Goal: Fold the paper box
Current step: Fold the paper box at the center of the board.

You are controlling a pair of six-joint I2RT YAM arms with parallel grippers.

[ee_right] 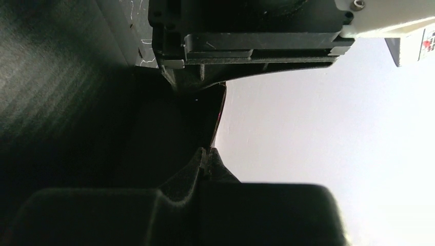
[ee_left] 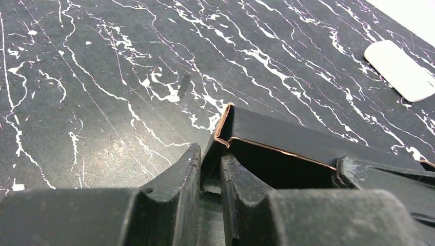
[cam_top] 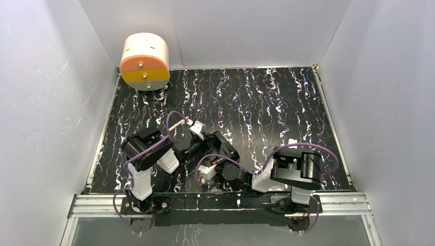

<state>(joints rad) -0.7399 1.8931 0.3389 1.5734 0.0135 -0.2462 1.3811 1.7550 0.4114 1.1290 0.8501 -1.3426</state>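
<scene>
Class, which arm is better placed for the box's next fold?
Probably left: the left gripper pinches the paper box at an upright corner wall; the right gripper only clamps an edge.

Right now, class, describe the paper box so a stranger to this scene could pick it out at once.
Find the black, white-veined table and look near the middle of its front edge. Pinched there by the left gripper and right gripper is the paper box: thin, plain matte black card with a coppery cut edge, unlike the marbled top.
</scene>
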